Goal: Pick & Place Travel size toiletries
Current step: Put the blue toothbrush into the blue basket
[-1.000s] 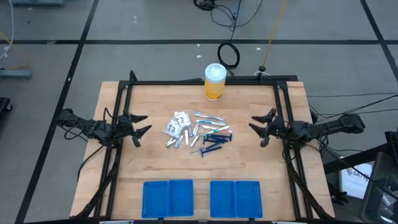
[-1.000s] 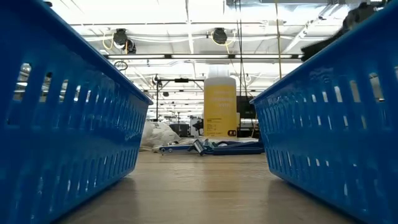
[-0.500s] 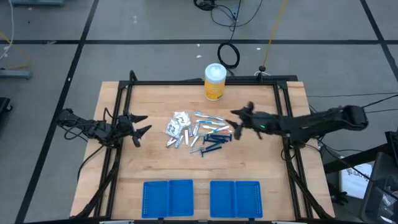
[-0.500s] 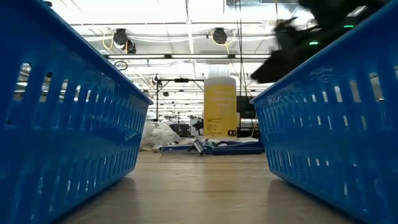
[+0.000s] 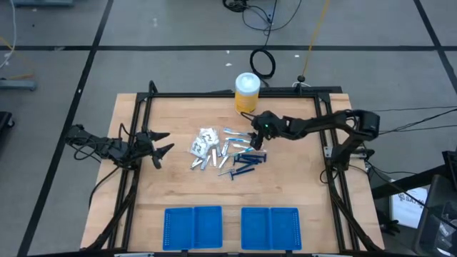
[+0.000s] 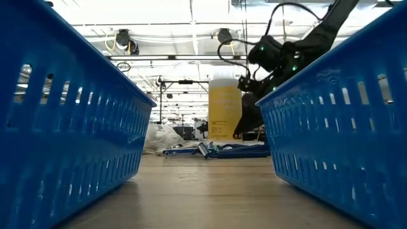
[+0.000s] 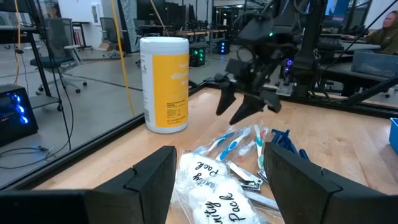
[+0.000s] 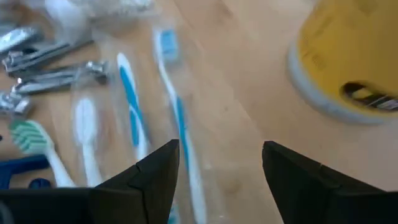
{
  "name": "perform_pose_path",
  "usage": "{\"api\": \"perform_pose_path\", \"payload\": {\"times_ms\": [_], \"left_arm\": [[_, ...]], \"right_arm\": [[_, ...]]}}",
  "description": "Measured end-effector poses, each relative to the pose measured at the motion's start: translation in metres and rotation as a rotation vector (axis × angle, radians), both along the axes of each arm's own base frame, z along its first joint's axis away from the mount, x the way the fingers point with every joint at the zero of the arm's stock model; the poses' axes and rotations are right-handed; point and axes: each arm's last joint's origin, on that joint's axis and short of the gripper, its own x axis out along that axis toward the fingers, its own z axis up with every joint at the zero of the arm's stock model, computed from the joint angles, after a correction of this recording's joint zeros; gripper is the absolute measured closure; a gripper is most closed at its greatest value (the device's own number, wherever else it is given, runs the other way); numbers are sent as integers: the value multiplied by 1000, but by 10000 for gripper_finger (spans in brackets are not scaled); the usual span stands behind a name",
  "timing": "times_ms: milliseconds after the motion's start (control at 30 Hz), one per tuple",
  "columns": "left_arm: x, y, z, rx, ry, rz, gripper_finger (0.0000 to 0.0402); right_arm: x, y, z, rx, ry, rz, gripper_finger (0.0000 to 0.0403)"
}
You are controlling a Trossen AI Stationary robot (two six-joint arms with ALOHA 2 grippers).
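Observation:
The travel size toiletries lie in a loose pile at the table's middle. White packets are on its left, clear-wrapped brushes on its far side, and dark blue sticks on its right. My right gripper is open and hangs just above the brushes at the pile's far right corner; it touches nothing. My left gripper is open and waits at the table's left edge, pointing at the pile.
A yellow canister with a white lid stands at the table's far edge, close behind my right gripper. Two flat blue trays lie side by side at the near edge. Bare wood lies between the trays and the pile.
My right arm has swung from the table's right edge leftward and slightly toward the far edge, and its gripper now hangs over the pile's far right corner, tipped downward and open throughout. The toiletries have not moved.

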Motion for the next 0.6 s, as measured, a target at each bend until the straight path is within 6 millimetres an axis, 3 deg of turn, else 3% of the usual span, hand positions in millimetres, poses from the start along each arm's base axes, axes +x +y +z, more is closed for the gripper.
{"api": "perform_pose_path", "payload": {"times_ms": [600], "left_arm": [[0,0,0,0,0,0,162]], "right_arm": [[2,-2,-29,63,90,69,191]]}}
